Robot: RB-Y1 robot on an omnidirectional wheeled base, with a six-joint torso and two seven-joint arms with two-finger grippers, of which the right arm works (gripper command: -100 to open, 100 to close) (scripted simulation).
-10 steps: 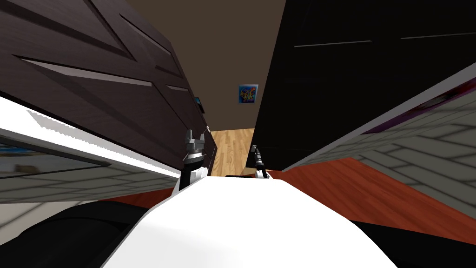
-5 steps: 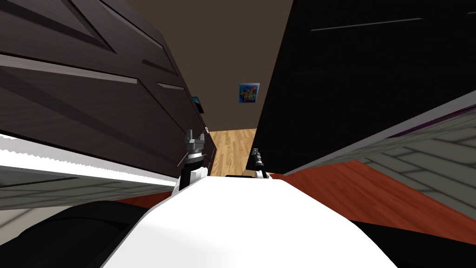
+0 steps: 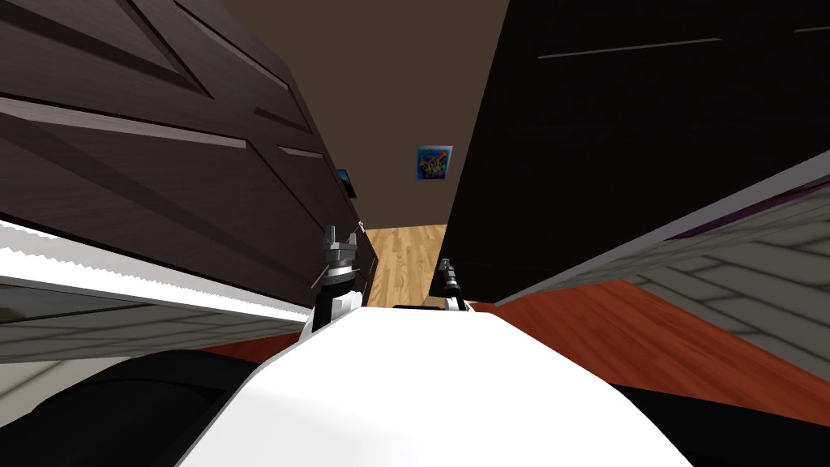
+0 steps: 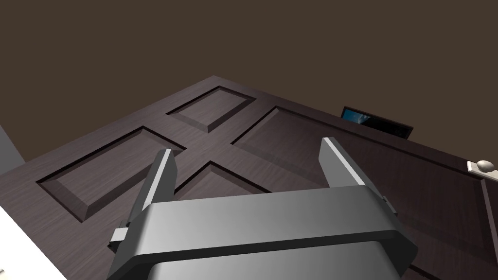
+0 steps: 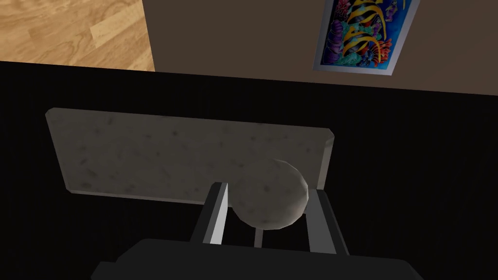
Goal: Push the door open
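Right gripper [image 5: 266,190] on the knob [image 5: 270,214]
Your right fingers are pinching the round grey knob on the black door [image 3: 616,138], just to your right. The left gripper [image 4: 246,147] has its fingers spread, facing the brown panelled door [image 4: 121,170].

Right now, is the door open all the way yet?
Not yet. Done: there is a gap between the brown door and the black door, showing wooden floor beyond. In hand: my right tool is shut on the round knob of the black door; my left tool is open, facing the brown door. Left: the gap looks narrow, so probably more pushing.
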